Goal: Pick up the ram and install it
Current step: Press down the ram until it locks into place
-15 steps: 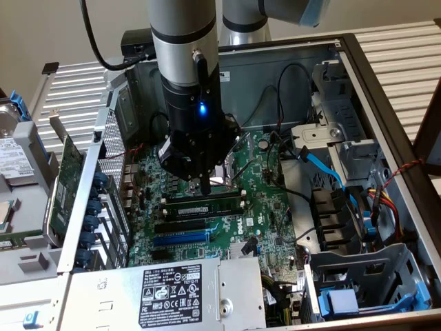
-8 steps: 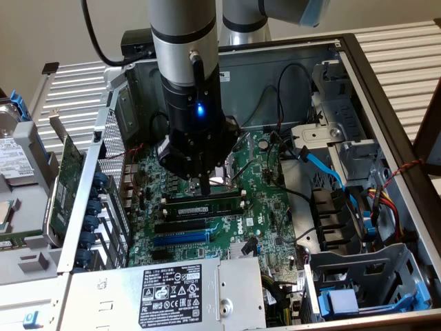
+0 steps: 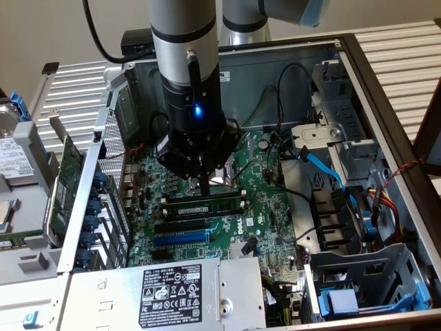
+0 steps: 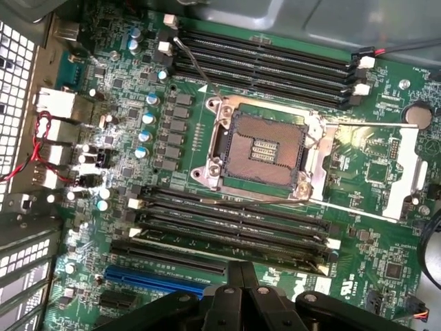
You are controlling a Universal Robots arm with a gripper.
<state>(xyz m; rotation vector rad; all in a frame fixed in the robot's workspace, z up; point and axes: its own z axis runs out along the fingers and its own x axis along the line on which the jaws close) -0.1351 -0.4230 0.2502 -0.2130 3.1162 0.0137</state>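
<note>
Open computer case point(image 3: 386, 89) (motherboard point(image 3: 269, 200) inside), ram point(image 3: 203, 205) slotted, fingers point(image 3: 200, 185) closed above, empty.

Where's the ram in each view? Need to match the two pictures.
Exterior view: the ram stands in a memory slot near the middle of the picture, just under the hand.
Wrist view: the ram is in the memory slot nearest the hand, between the CPU socket and the blue slot.
Shared landmark: the blue slot, lying alongside the ram's bank of slots in both views.
</note>
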